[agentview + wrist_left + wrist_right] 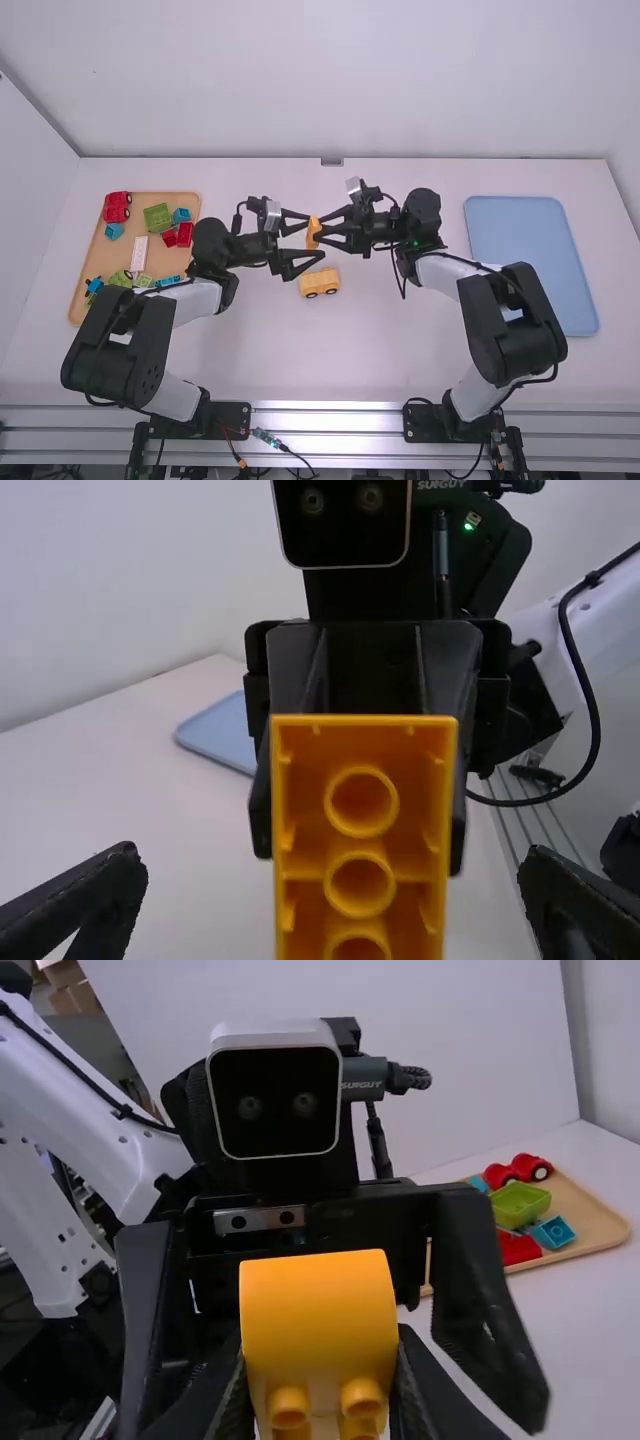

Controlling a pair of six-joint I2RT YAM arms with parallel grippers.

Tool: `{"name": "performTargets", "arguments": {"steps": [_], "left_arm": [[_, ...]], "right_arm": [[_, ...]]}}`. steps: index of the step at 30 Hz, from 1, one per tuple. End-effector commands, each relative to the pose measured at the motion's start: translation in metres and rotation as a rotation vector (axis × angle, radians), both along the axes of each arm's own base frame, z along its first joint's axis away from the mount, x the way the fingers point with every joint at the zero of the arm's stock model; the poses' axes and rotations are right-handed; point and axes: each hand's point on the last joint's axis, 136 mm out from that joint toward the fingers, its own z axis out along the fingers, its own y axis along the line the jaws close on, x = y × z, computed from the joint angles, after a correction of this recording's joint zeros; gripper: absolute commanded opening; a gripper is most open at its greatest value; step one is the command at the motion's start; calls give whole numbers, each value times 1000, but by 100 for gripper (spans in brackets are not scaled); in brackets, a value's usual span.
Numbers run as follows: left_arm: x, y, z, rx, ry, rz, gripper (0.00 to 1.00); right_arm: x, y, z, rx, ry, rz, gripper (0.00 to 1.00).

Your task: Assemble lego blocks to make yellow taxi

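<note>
In the high view, both robot arms are reaching toward the middle of the white counter (400, 350), their ends nearly meeting. The right tool (320, 230) is gripping a yellow block (313, 236), its two fingers pressing on opposite sides. The left tool (315, 236) is facing it with its fingers spread wide. In the left wrist view, the block is showing its hollow underside, a row of round tubes, between those open fingers. In the right wrist view, its smooth, rounded face is showing, with studs below. A yellow car piece (319, 281) with dark wheels is sitting on the counter between the arms. On the left side, a wooden tray (103, 250) is holding red cars (117, 206), a green block (158, 217), a white brick (139, 253) and other colored pieces. On the right side, a blue tray (520, 250) is lying flat
</note>
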Motion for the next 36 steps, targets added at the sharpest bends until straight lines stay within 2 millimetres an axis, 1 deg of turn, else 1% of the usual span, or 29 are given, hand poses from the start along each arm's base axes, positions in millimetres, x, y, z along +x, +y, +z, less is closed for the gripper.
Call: {"name": "performTargets", "arguments": {"steps": [1, 2, 4, 6, 7, 8, 11, 12, 14, 15, 16, 17, 19, 20, 23, 24, 25, 26, 28, 29, 32, 34, 36], "left_arm": [[3, 8, 4, 13, -27, -21, 99], [3, 8, 4, 13, -27, -21, 99], [7, 18, 0, 27, 7, -25, 99], [15, 31, -7, 53, 29, -18, 99], [15, 32, -7, 54, 32, -16, 99], [21, 38, -12, 69, 47, 7, 99], [45, 54, -29, 136, 91, 131, 99], [50, 57, -34, 155, 100, 159, 99], [65, 68, -49, 254, 136, 265, 99], [72, 75, -60, 336, 170, 324, 99], [72, 75, -60, 336, 170, 324, 99], [77, 81, -70, 437, 196, 368, 99], [78, 88, -79, 563, 207, 391, 99], [78, 89, -79, 581, 206, 391, 99], [70, 92, -78, 699, 163, 326, 99], [68, 92, -79, 721, 144, 306, 99], [67, 92, -79, 725, 140, 302, 99], [64, 92, -80, 751, 112, 275, 99], [57, 93, -85, 801, 59, 226, 99], [57, 93, -85, 803, 57, 223, 99], [48, 94, -91, 841, 33, 175, 99], [45, 93, -93, 851, 24, 158, 99], [49, 99, -95, 864, 48, 195, 99]], "right_arm": [[8, -10, 12, 9, -46, -39, 0], [8, -10, 12, 9, -46, -39, 0], [15, -16, 14, 3, -62, -49, 0], [30, -21, 10, -17, -45, -98, 0], [33, -22, 9, -22, -39, -109, 0], [41, -23, 4, -43, -18, -143, 0], [75, -33, -26, -180, 64, -306, 0], [80, -35, -33, -219, 81, -338, 0], [95, -46, -57, -399, 130, -448, 0], [98, -52, -67, -503, 148, -486, 0], [98, -52, -67, -503, 148, -486, 0], [96, -57, -74, -620, 151, -512, 0], [94, -66, -82, -766, 128, -540, 0], [94, -68, -83, -791, 124, -546, 0], [88, -92, -96, -1045, 46, -581, 0], [86, -98, -99, -1094, 37, -590, 0], [86, -99, -100, -1104, 36, -590, 0], [84, -106, -106, -1171, 18, -586, 0], [81, -121, -120, -1268, 48, -586, 0], [80, -122, -122, -1273, 52, -584, 0], [72, -139, -139, -1377, 134, -554, 0], [67, -144, -147, -1420, 201, -540, 0], [62, -144, -159, -1448, 340, -542, 0]]}}
